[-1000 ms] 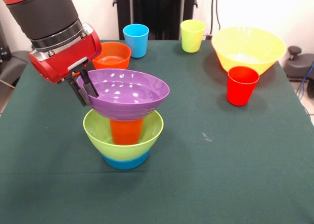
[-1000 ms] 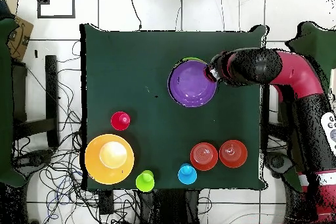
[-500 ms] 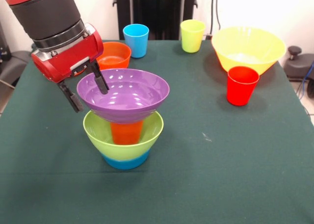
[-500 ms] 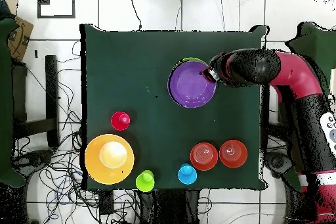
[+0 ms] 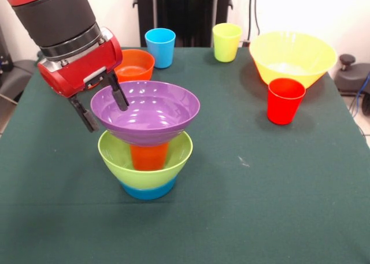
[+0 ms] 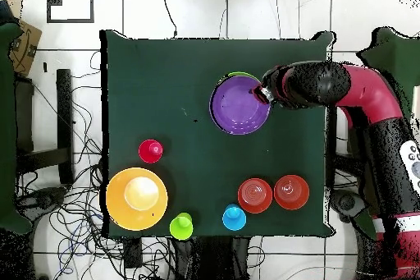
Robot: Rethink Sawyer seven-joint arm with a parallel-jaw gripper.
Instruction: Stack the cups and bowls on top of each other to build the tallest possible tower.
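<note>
The tower stands left of the table's centre: a small blue bowl lowest, a lime green bowl on it, an orange cup inside that, and the wide purple bowl resting level on top. My gripper is open and straddles the purple bowl's left rim, one finger inside and the other outside. Seen from overhead, the gripper sits at the right edge of the purple bowl.
Loose pieces: an orange bowl, light blue cup, yellow-green cup, large yellow bowl and red cup. The overhead view shows two orange bowls side by side.
The gripper's fingers have spread apart and let go of the purple bowl's rim. The bowl, tilted before, has settled level on the orange cup.
</note>
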